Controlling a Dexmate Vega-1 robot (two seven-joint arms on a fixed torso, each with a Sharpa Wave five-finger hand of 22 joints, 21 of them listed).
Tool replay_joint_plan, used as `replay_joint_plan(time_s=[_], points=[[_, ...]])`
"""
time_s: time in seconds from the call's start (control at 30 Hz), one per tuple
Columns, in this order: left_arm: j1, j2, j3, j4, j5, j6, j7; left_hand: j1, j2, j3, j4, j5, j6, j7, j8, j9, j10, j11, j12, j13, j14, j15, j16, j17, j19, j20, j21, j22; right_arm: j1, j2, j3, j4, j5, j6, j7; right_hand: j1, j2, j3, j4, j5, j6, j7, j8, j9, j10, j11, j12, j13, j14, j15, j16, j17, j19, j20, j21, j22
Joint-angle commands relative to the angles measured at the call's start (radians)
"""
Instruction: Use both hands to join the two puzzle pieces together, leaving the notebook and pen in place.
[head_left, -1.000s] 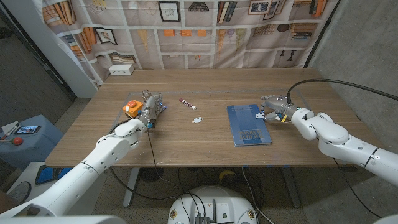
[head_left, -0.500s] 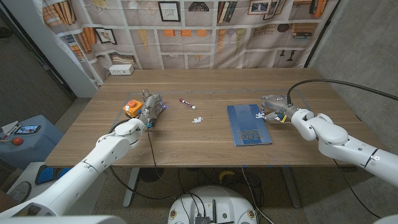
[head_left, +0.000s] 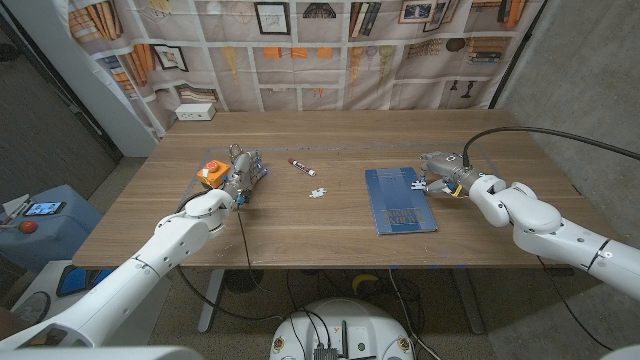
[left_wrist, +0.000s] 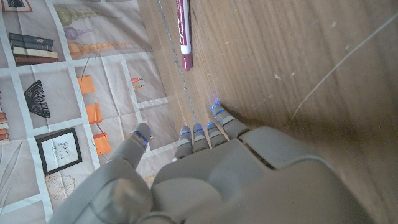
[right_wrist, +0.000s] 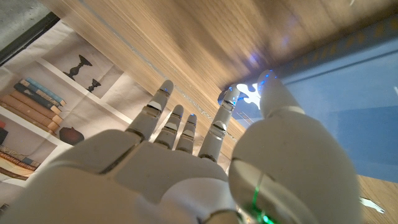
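One white puzzle piece (head_left: 317, 192) lies on the bare wood at the table's middle. The other white piece (head_left: 419, 186) is just over the right edge of the blue notebook (head_left: 399, 201). My right hand (head_left: 438, 167) holds it between thumb and fingertip. In the right wrist view that piece (right_wrist: 247, 94) lies between a fingertip (right_wrist: 231, 98) and the thumb. The pen (head_left: 302, 167) lies left of the middle. My left hand (head_left: 243, 172) stands left of the pen, its fingertips (left_wrist: 217, 118) above the wood, holding nothing.
An orange and grey object (head_left: 210, 172) sits close beside my left hand. A white box (head_left: 196, 112) stands at the table's far left corner. A printed bookshelf backdrop hangs behind the table. Bare wood stretches along the table's near edge (head_left: 300, 262).
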Motion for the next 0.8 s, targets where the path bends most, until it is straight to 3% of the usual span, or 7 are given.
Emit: replay_joint_plan(time_s=[0.03,0.8], points=[[0.004,0.001,0.003,-0.009,0.007,-0.005,0.003,0.0,0.08,0.003,0.005,0.002,0.006,0.001,-0.003,0.001,0.0,0.001,-0.002,0.002,0.0,-0.001,0.002,0.003,0.008,0.004,0.0,0.003,-0.01,-0.012,0.02,-0.011,0.025,-0.001,-0.011,0.014,0.0,0.001,0.004,0.007,0.008,-0.002,0.007,0.004,0.007,0.002,0.004,-0.001,0.009,-0.005,0.007,0.002,0.012,0.001,-0.003,0.005],[0.015,0.015,0.013,-0.021,0.068,-0.069,-0.014,0.005,0.078,0.004,-0.001,0.002,0.018,0.002,0.0,0.001,0.01,-0.001,0.001,0.002,0.004,-0.001,0.002,0.001,0.013,0.003,0.002,0.003,0.02,-0.021,0.05,-0.048,0.092,0.041,0.022,0.018,0.002,-0.002,0.006,0.006,0.017,-0.002,0.011,0.003,0.018,-0.002,0.003,-0.001,0.004,-0.003,0.005,0.005,0.012,0.003,-0.006,0.005]])
